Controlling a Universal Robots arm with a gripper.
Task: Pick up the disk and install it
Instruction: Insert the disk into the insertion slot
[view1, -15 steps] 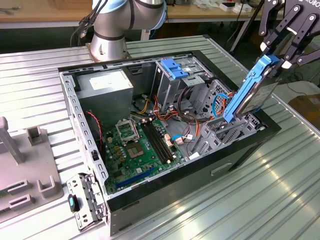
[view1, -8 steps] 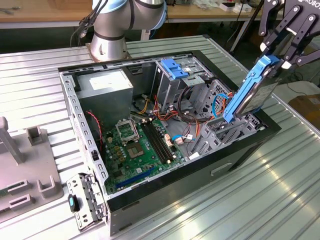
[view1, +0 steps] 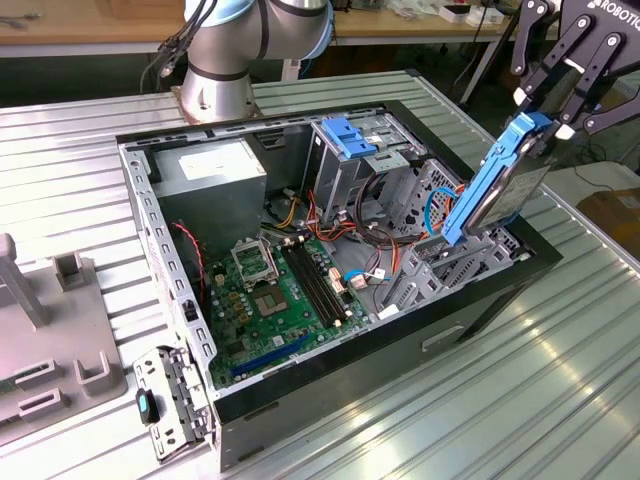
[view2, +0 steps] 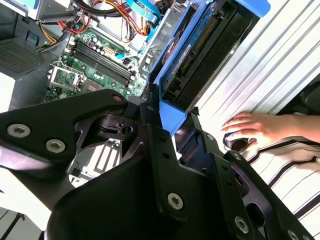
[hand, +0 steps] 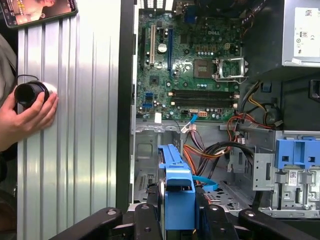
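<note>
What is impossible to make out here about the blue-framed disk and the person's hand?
- Exterior view: the disk's top end, covered by the pincer shut on it.
- First wrist view: the disk's flat faces, as it is edge-on.
- Second wrist view: the dark thing under the person's hand, mostly covered by it; the arm is cut off by the frame edge.

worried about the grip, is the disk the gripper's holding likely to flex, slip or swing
Probably stiff: the disk is a metal slab in a blue frame, hanging tilted without sagging. Likely heavy for its size, and the gripper pinches only its upper end, so it might pivot.
</note>
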